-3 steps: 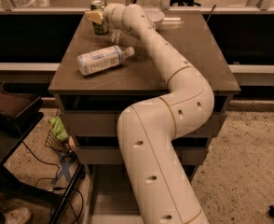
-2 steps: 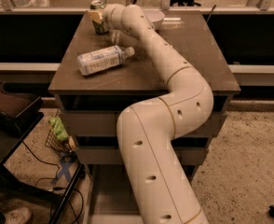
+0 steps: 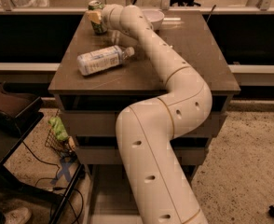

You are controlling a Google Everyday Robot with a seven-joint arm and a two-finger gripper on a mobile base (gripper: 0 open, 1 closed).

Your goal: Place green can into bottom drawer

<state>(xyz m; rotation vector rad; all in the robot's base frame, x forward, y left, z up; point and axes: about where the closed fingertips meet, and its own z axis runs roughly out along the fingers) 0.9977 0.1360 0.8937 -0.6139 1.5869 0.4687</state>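
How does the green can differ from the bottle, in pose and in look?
The can stands upright; the bottle lies on its side. The can is dark green with a silver top; the bottle is clear with a white label. The gripper is at the can, away from the bottle. Both rest on the table.

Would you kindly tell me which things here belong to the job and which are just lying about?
Job: green can; gripper at the can, on the table's far corner; bottom drawer.
Lying about: plastic bottle on its side; white bowl; wire basket on floor.
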